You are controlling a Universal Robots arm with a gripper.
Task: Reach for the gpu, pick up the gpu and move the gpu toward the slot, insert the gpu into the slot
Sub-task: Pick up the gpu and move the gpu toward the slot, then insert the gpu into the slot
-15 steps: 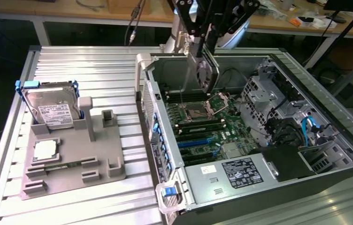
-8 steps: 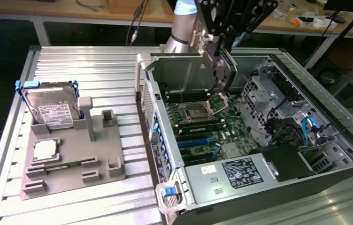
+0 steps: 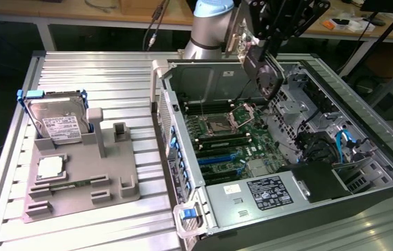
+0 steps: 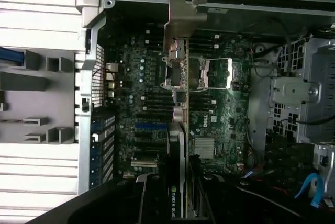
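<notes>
1. Above the open computer case [image 3: 165,120], a grey sheet-metal box lying on its side, the carrying step is in hand.
2. On the case floor lies the green motherboard [image 3: 228,138], flat and crowded with small parts; its long blue slots [image 3: 219,158] look free.
3. The gripper [image 3: 261,47] pinches the gpu [image 3: 265,73], a thin dark card with a round fan, hanging in the air well apart from the slots.
4. I judge it best to keep the card upright, its lower edge parallel to the slot, and the silvery bracket [image 4: 180,17] clear of the case wall.
</notes>
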